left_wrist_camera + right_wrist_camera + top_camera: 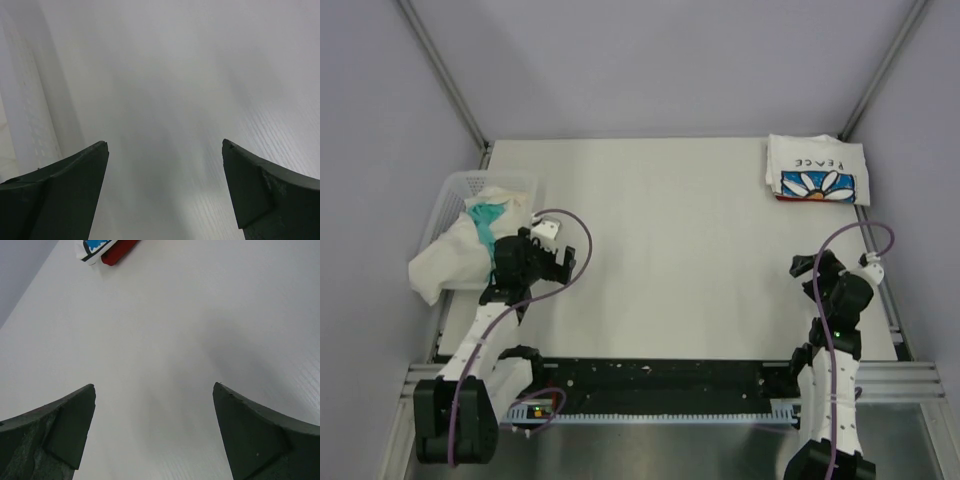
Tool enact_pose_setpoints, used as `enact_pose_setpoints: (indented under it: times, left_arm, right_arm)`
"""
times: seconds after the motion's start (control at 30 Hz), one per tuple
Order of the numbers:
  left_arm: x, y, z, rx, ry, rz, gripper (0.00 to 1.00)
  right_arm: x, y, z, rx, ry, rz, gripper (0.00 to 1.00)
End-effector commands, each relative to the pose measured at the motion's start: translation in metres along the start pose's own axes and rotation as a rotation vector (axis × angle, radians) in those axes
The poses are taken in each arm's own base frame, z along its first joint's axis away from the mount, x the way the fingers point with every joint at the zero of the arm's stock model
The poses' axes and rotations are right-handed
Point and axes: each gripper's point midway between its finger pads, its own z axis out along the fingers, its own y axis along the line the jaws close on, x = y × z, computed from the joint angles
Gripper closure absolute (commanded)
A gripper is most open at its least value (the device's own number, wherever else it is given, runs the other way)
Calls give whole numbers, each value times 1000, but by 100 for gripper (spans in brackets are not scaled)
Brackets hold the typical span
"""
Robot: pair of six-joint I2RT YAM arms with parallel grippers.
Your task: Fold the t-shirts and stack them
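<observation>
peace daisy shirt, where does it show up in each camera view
Top external: the PEACE daisy shirt lies folded at the far right corner of the table.
Left wrist: not in it; only bare table and the white basket's side show.
Right wrist: its blue-and-white corner pokes in at the top edge, left of middle.
Shared landmark: the red cloth edge under the shirt, also in the right wrist view.
</observation>
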Motion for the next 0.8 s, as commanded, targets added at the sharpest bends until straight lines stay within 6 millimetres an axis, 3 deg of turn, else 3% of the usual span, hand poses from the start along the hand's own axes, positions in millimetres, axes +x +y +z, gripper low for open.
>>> enact_pose_setpoints:
  times: [0.0, 0.1, 0.13, 0.2, 0.3, 0.4, 0.47, 0.57, 0.67, 0.77]
  left_arm:
    - [-54, 13, -8, -21, -80, 62, 1]
    - [-76, 26, -22, -22, 9, 203, 1]
    - [-87, 38, -27, -57, 44, 253, 1]
    - [-90, 60, -41, -123, 176, 268, 1]
    - [-91, 113, -64, -230, 269, 251, 1]
    - [-72, 181, -91, -409, 368, 214, 1]
    - [-49, 204, -106, -459, 486, 203, 1]
    - [-14, 220, -118, -460, 588, 174, 1]
    - [7, 235, -128, -476, 636, 135, 1]
    - [27, 236, -128, -436, 688, 109, 9]
  right_arm:
    - [-13, 18, -3, -51, -17, 3, 1]
    - [-23, 42, -9, -137, -2, -2, 1]
    - [-27, 54, -13, -180, 5, -7, 1]
    - [-33, 73, -21, -258, 24, -25, 1]
    - [-42, 95, -33, -340, 45, -65, 1]
    - [-45, 103, -41, -367, 58, -105, 1]
    - [-44, 102, -43, -363, 66, -124, 1]
    - [-41, 100, -42, -354, 77, -122, 1]
    - [-40, 99, -41, -353, 75, -118, 1]
    - [-39, 95, -40, -338, 78, -118, 2]
